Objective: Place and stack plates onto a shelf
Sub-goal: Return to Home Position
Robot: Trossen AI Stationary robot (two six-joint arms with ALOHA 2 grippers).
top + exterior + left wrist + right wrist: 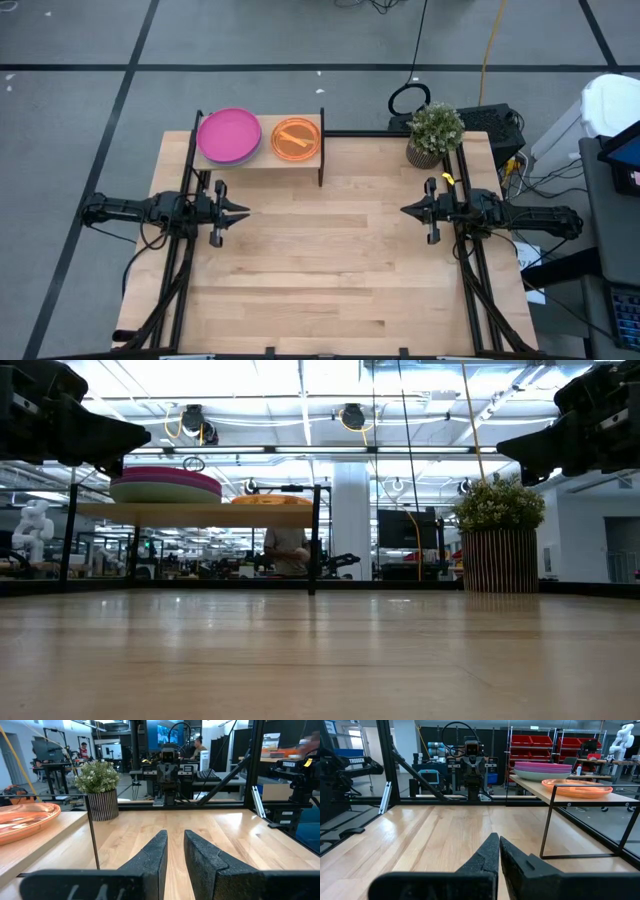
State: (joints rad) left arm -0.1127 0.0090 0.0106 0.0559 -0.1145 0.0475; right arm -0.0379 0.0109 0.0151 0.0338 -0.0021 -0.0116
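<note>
The shelf point(262, 157), a small light-wood board on thin black legs, stands at the table's far edge, left of the middle. On its left part rests a stack of larger plates point(228, 135) with a magenta one on top and a pale teal one at the bottom point(165, 491). Beside it on the right lie the orange plates point(296, 138), also seen in the right wrist view point(577, 787). My left gripper point(175, 834) hovers level at the table's left side, slightly open and holding nothing. My right gripper point(498, 838) hovers level at the right side, shut and holding nothing.
A potted plant point(436, 133) in a ribbed pot stands at the far right, close behind my right arm. Black frame rails point(470, 290) run along the left and right sides of the table. Bare wooden tabletop point(320, 270) lies between the two arms and toward the near edge.
</note>
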